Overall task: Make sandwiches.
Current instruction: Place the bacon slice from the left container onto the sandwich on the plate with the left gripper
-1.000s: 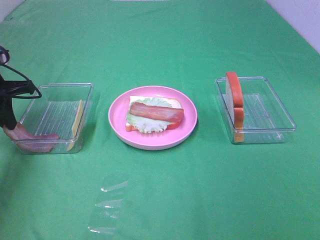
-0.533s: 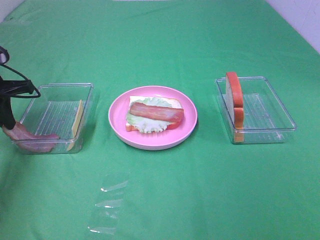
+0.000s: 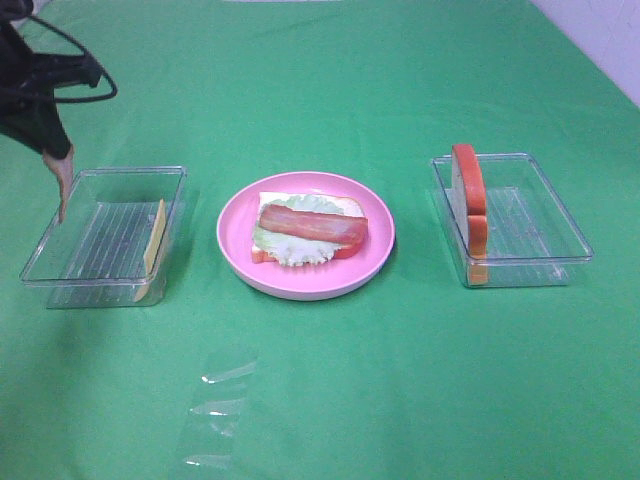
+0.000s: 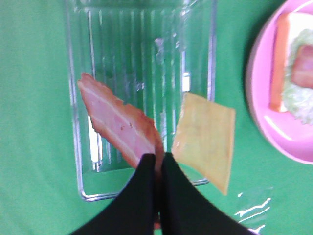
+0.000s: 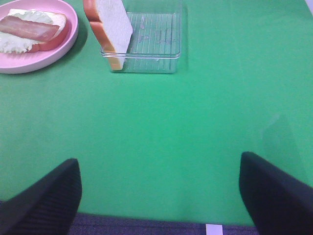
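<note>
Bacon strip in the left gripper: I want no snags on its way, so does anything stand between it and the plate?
Yes: the cheese slice leaning on the plate-side wall of the clear tray lies between the bacon strip, hanging from the left gripper, and the plate. Nothing else visible does.

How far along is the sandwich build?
Done: base bread, lettuce and one bacon strip sit on the pink plate. In hand: the left gripper is shut on a second bacon strip, hanging above the left tray. Left: place that strip, then the cheese slice from that tray and the bread slice in the right tray. The right gripper is open.
</note>
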